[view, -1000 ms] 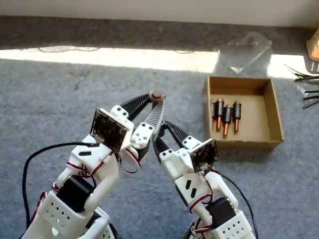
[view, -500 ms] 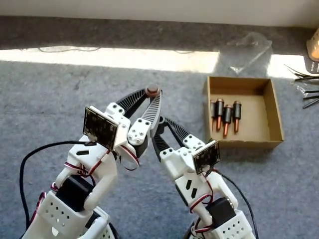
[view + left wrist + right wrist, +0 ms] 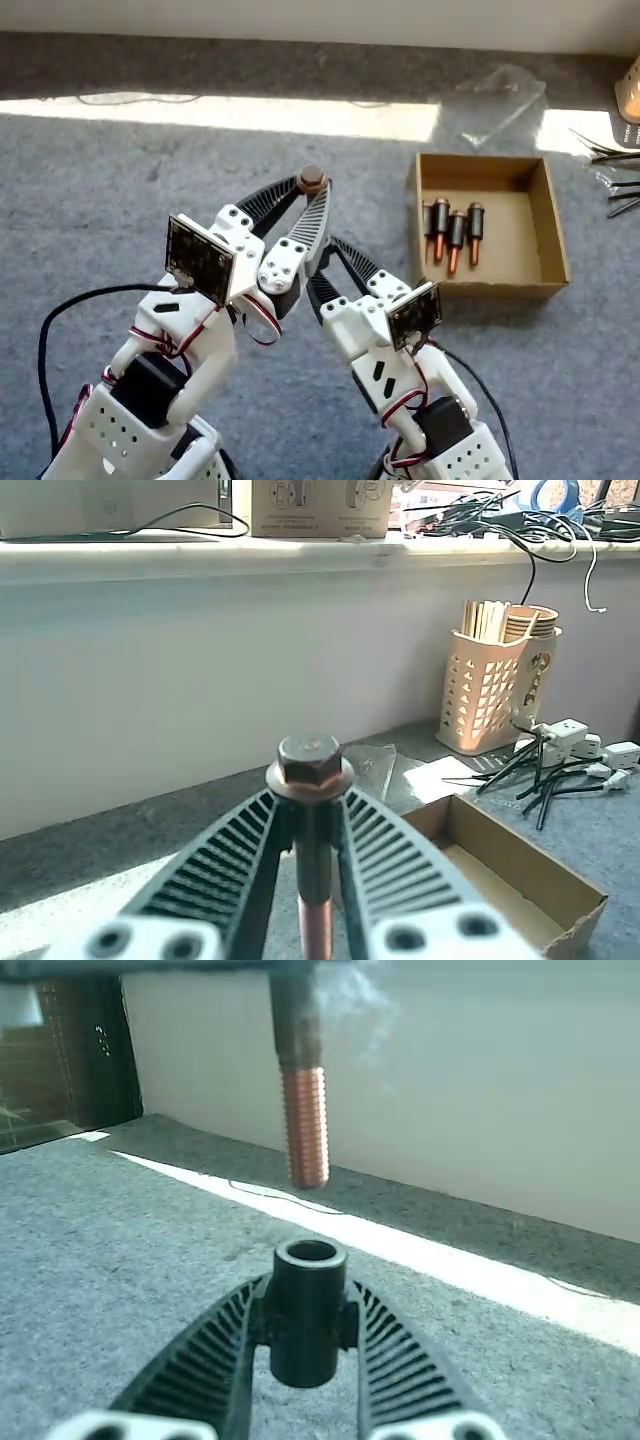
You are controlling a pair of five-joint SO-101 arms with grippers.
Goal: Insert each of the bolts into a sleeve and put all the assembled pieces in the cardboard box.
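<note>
My left gripper (image 3: 311, 192) is shut on a copper bolt (image 3: 312, 179), held upright with its hex head (image 3: 309, 764) on top and the threaded shaft hanging down. Directly beneath it my right gripper (image 3: 326, 262) is shut on a black sleeve (image 3: 304, 1305) with its open bore facing up. In the right wrist view the bolt's threaded end (image 3: 303, 1130) hangs a short way above the sleeve's mouth, not touching it. The cardboard box (image 3: 482, 161) stands to the right with several assembled pieces (image 3: 452, 232) lying inside.
A crumpled clear plastic bag (image 3: 500, 98) lies beyond the box. A beige slotted basket (image 3: 494, 680) and black cables with white plugs sit at the far right. Grey carpet stretches open to the left of the arms.
The left gripper has lifted the bolt slightly and shifted it a little away from the arms. The right arm has barely moved.
</note>
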